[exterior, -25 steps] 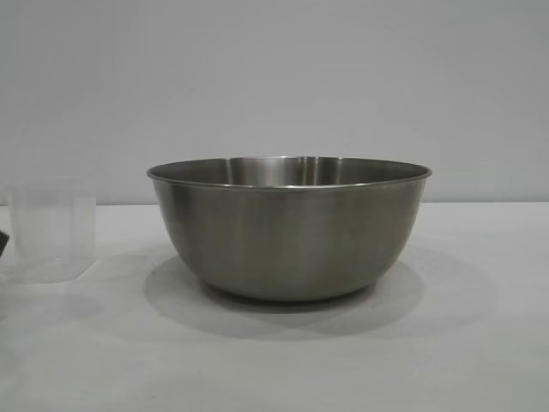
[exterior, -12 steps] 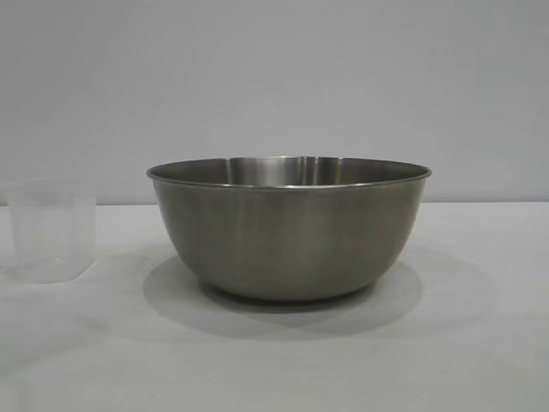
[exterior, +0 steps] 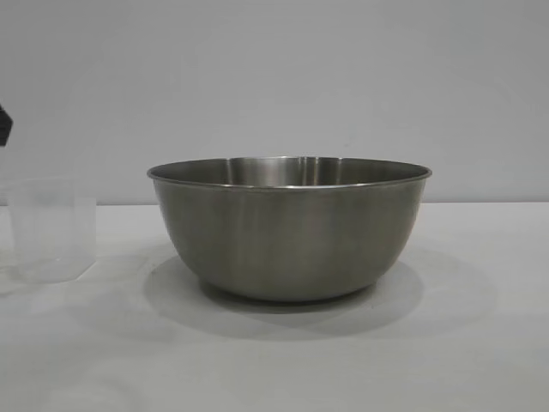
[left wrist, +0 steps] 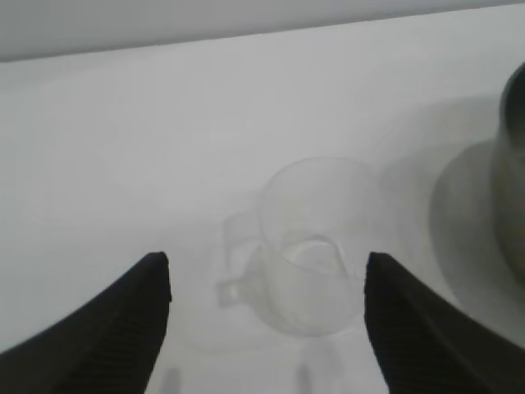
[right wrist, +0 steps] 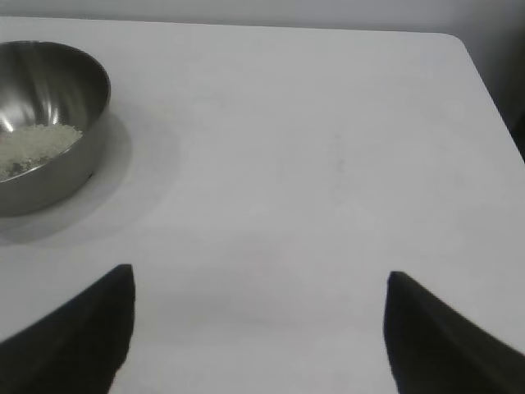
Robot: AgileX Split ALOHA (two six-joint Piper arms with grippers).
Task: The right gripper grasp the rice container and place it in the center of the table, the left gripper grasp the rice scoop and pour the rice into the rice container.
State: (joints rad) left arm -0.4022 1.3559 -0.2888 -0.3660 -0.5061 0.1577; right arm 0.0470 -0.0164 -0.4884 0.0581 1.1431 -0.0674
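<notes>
The rice container, a large steel bowl, stands in the middle of the table. In the right wrist view the rice lies as a pale heap on the container's bottom. The rice scoop, a clear cup, stands upright on the table left of the bowl and looks empty. My left gripper hangs open above the scoop, touching nothing; the loop handle faces one finger. My right gripper is open over bare table, well away from the bowl.
A black part of the left arm shows at the exterior view's left edge, above the scoop. The bowl's side is close beside the scoop. The table's rounded far corner lies beyond the right gripper. A plain wall stands behind.
A black part of the left arm showed low beside the scoop a second ago; now it shows higher at the left edge. Scoop and bowl have not moved.
</notes>
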